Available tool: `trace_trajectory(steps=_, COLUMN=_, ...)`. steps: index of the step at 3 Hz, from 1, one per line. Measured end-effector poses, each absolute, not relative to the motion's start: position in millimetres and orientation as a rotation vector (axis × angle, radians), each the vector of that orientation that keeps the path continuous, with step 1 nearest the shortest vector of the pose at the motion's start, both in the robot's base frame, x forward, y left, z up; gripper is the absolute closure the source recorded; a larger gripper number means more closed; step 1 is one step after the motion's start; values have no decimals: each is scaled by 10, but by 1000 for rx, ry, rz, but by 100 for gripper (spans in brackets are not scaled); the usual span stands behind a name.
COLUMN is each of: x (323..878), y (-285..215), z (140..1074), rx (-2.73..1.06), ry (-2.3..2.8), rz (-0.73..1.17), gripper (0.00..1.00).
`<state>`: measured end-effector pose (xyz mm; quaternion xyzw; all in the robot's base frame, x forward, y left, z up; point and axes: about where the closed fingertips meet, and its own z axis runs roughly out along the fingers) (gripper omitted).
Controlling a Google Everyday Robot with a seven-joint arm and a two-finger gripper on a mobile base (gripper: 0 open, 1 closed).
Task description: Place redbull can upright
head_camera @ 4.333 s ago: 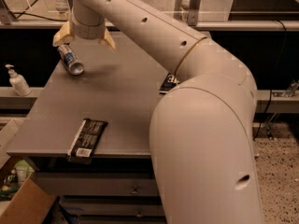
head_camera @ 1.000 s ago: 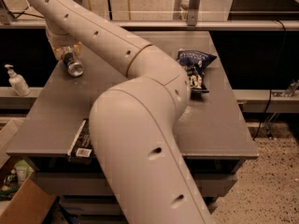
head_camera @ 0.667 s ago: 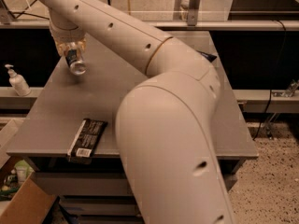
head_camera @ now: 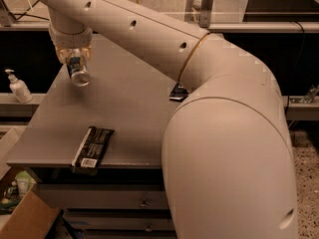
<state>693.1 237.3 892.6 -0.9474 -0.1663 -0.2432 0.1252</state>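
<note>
The redbull can (head_camera: 79,73) sits at the far left of the grey table (head_camera: 129,113), and from my feed it is not upright: it leans, with one silver round end turned towards the camera and its blue body running up and away behind it. The upper part of the can disappears into the gripper (head_camera: 75,59), which hangs right over it at the end of the wrist. The gripper is clamped on the can, but I cannot tell if the can's lower end touches the tabletop.

The cream arm (head_camera: 149,31) sweeps from the upper left across the table to a large elbow that fills the right side of my view. A dark snack bar wrapper (head_camera: 92,147) lies flat near the table's front edge, well apart from the can. Another dark packet (head_camera: 178,92) peeks out beside the arm near the middle of the table, mostly hidden. A white pump bottle (head_camera: 19,86) stands on a ledge left of the table. A cardboard box (head_camera: 25,218) shows at the lower left corner
</note>
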Motion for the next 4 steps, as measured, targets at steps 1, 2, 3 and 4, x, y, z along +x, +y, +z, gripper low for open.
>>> trace_trajectory(steps=1, x=6920, y=2364, z=8921, rx=-2735, ry=-513, rz=-742, gripper=100)
trace_trajectory(steps=2, x=6883, y=2270, z=8932, rx=-2695, ry=-538, rz=-821, gripper=100)
trace_trajectory(steps=3, x=6820, y=2144, z=8954, rx=-2625, ry=-565, rz=-921, gripper=100)
trace_trajectory(steps=4, x=6766, y=2016, z=8999, rx=-2513, ry=-573, rz=-1010, gripper=100)
